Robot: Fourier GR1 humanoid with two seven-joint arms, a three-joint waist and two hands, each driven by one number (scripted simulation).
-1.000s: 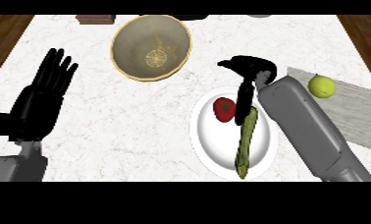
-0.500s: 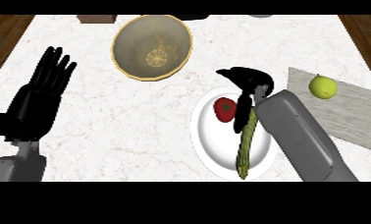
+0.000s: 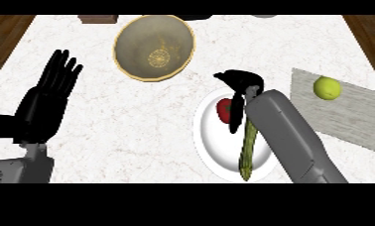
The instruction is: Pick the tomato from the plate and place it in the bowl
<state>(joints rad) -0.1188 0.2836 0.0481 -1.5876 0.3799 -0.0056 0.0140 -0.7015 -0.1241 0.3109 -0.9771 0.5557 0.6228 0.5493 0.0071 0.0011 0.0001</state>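
With our right hand (image 3: 239, 87) hovering over the tomato (image 3: 224, 110) on the plate (image 3: 212, 143), fingers curled but not clearly gripping it yet, we'd close squarely around it, avoid the green stalk (image 3: 249, 145), then lift toward the bowl (image 3: 155, 46).

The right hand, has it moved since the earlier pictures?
Yes. The right hand has come down and leftward over the white plate, closer to the tomato; its fingers now hang beside the tomato. The plate itself has stayed put.
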